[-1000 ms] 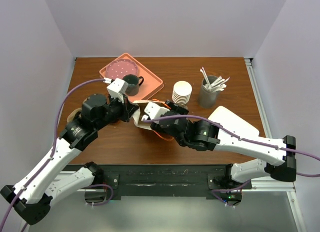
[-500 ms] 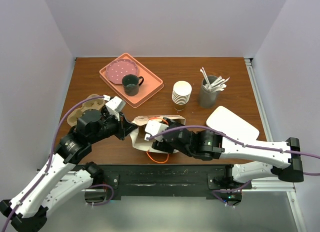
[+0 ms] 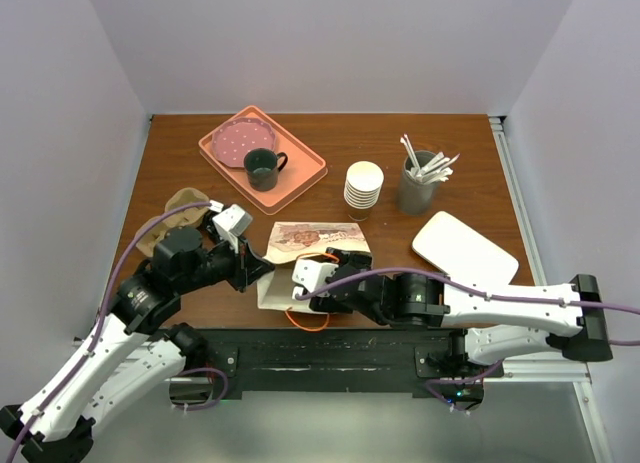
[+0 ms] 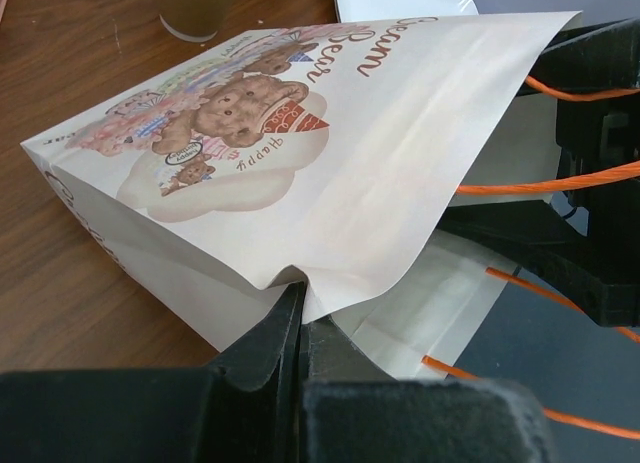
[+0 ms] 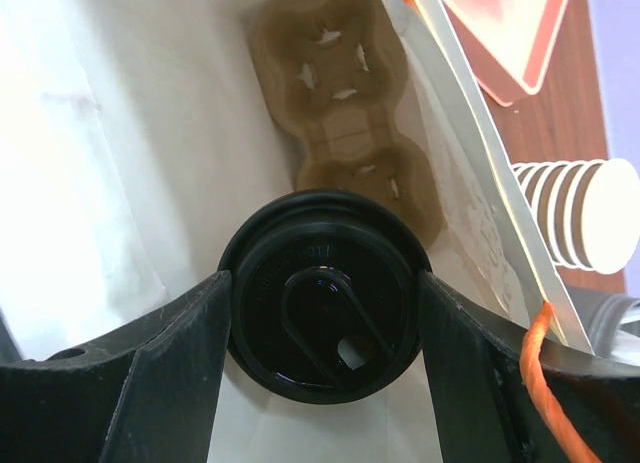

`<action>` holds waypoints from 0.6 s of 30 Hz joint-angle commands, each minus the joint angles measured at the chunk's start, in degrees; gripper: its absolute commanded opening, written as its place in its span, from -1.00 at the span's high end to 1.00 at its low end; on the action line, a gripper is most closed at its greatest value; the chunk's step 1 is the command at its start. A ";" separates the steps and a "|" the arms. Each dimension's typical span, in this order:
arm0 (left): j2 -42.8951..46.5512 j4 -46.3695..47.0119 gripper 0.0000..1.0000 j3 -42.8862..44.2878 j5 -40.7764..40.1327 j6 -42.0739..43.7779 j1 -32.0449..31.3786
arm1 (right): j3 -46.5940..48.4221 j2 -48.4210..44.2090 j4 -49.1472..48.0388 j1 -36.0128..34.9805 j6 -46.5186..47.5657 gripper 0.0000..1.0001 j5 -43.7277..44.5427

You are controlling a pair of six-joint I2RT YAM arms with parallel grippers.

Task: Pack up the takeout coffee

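Note:
The takeout coffee [image 5: 320, 313] shows as a round black sip lid inside the open paper bag [image 5: 120, 133]. My right gripper [image 5: 322, 279] reaches into the bag's mouth, with one finger pressed on each side of the lid. The white bag [image 3: 315, 241] with a bear print lies near the table's front edge, its mouth toward the arms. My left gripper [image 4: 300, 301] is shut on the upper edge of the bag [image 4: 350, 153], holding the mouth up. The cup's brown body is hidden under the lid.
A brown cup carrier [image 3: 178, 208] lies left of the bag. A carrier shape [image 5: 340, 93] shows at the bag's far end, inside or through the paper. Behind stand a pink tray [image 3: 300, 173] with a green mug [image 3: 263, 168], white cups [image 3: 364, 188], a stick holder [image 3: 418, 183] and a white plate [image 3: 465, 245].
Both arms have pulled back toward the table's front edge, bringing the bag with them. The bag now lies flatter, print side up, and the carrier on the left is uncovered.

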State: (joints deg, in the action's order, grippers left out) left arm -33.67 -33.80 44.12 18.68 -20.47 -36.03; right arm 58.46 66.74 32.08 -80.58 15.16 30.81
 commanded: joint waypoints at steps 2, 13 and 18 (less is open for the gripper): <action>-1.48 -2.06 1.00 0.18 1.71 -0.54 -0.18 | 2.01 2.95 -2.81 0.42 4.79 0.61 3.65; -4.29 -1.35 1.00 3.78 4.70 -4.49 -0.18 | 0.25 2.08 -14.05 1.74 14.80 0.62 -2.06; -6.40 -3.64 1.00 7.64 3.39 -7.56 -0.09 | 2.19 0.24 -10.37 1.82 15.08 0.60 -2.24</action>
State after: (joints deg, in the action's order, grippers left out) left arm -38.83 -36.97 46.57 20.38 -23.81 -36.03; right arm 58.48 69.67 23.11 -78.59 26.96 30.46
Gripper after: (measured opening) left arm 0.015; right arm 0.712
